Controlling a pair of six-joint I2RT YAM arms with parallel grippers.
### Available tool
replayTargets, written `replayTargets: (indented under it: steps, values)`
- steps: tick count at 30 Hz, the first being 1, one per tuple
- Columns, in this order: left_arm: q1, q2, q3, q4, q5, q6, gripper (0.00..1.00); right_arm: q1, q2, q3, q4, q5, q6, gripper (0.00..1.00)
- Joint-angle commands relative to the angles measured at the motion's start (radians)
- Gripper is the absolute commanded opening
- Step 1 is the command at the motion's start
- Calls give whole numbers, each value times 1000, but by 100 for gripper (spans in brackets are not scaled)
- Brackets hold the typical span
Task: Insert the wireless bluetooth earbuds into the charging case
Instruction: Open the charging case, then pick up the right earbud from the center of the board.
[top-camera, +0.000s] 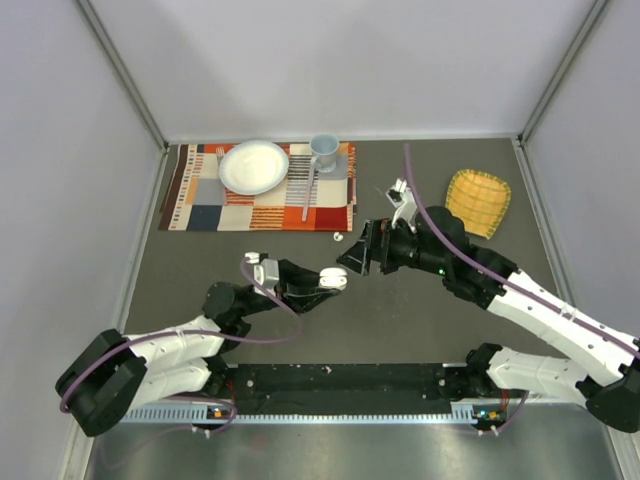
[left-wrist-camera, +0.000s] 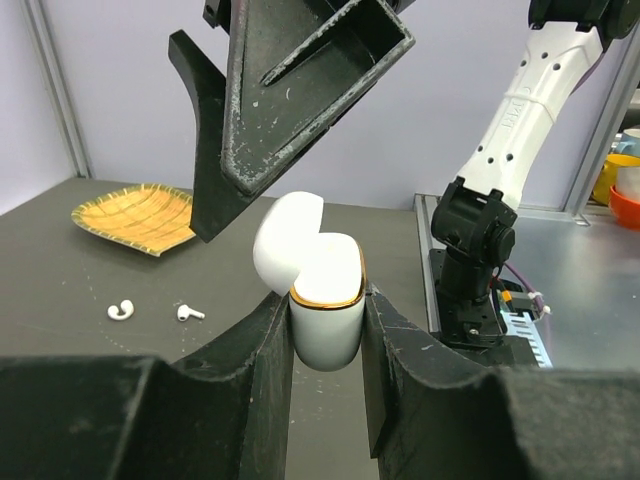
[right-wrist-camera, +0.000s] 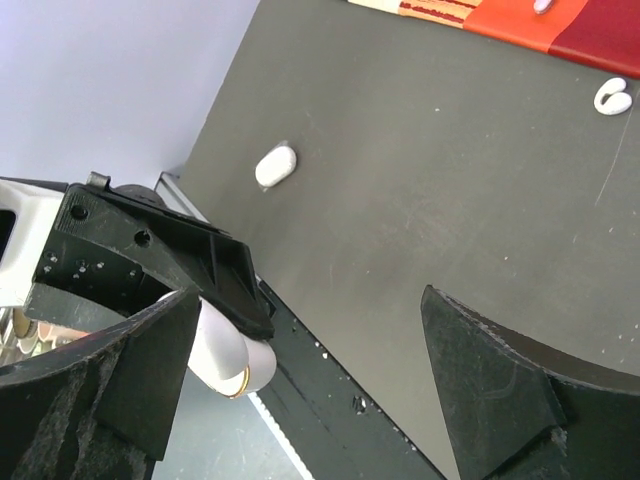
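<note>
Left tool (left-wrist-camera: 325, 322) pinches the open-lidded charging case (left-wrist-camera: 325, 285); right tool (right-wrist-camera: 310, 380) spread; two earbuds (left-wrist-camera: 121, 310) lie on table (left-wrist-camera: 60, 300).

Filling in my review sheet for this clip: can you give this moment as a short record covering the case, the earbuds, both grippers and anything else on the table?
charging case: upright, lid open, no earbud visible inside
left gripper: shut on the charging case
right gripper: open, empty, close above the case
earbuds: two, loose on the table, outside the case
other items: placemat with plate and cup; yellow dish
</note>
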Motion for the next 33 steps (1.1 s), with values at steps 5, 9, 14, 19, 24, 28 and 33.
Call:
replayTargets:
  steps: [5, 9, 14, 19, 24, 28, 33]
  values:
    - [-5, -42, 3, 263, -14, 67, 0, -5, -84, 49, 62, 87, -14, 98]
    - [-3, -68, 0, 224, -26, 89, 0, -51, -131, 27, 36, 153, -22, 99]
    - [-5, -97, 5, 181, -28, 107, 0, -187, -154, -3, -56, 213, -19, 99]
    - [-3, -142, 6, 132, -57, 117, 0, -316, -131, -48, -145, 211, -42, 97]
    - [-3, -188, 31, 68, -98, 144, 0, -417, -92, -83, -182, 180, -68, 90]
    - [-5, -222, 98, -46, -135, 196, 0, -473, -48, -86, -196, 167, -92, 87]
    - [-3, -228, 201, -164, -152, 210, 0, -488, 9, -39, -229, 133, -138, 73]
